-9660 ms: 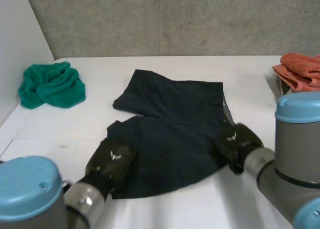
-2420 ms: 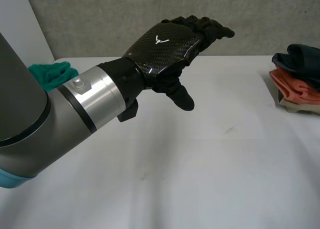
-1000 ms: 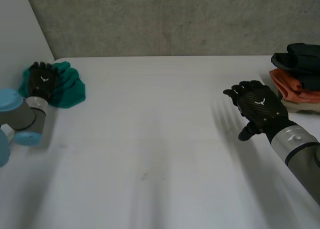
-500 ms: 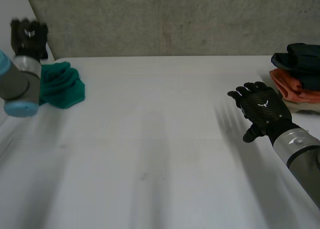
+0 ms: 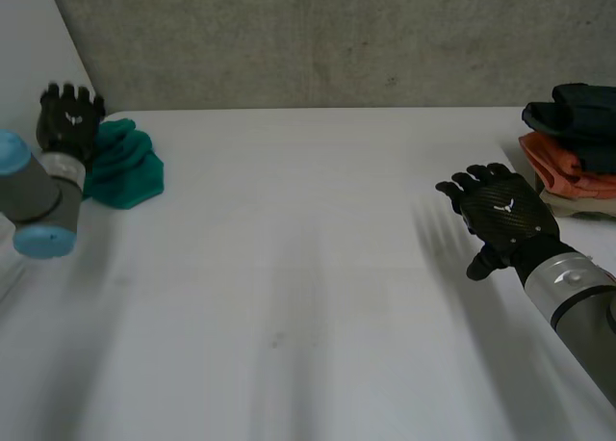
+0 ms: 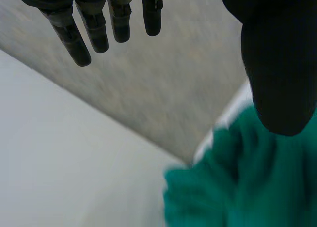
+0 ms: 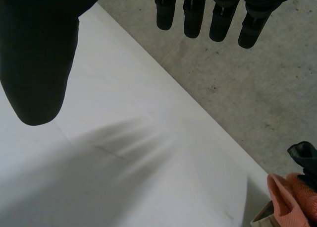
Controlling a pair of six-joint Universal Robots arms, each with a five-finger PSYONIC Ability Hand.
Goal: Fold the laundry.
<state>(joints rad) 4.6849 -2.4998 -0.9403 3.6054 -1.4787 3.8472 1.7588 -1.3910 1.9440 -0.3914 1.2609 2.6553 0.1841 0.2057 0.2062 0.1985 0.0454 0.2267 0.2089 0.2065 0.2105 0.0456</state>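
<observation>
A crumpled green cloth (image 5: 123,164) lies at the far left of the white table (image 5: 308,268). My left hand (image 5: 69,118) hovers over the cloth's left side, fingers straight and holding nothing. In the left wrist view the green cloth (image 6: 247,187) lies below the thumb (image 6: 280,73), apart from the fingers (image 6: 99,26). My right hand (image 5: 500,215) hangs open above the table's right side, empty. In the right wrist view its fingers (image 7: 218,14) and thumb (image 7: 37,63) are spread over bare table.
A stack of folded clothes (image 5: 576,142), dark on top, orange and beige beneath, sits at the far right edge; its orange edge (image 7: 290,197) appears beyond the right hand. A grey concrete wall (image 5: 327,37) runs behind the table and a white wall stands at the left.
My left hand rose above the green cloth, then came back down toward it. The right hand stayed almost still.
</observation>
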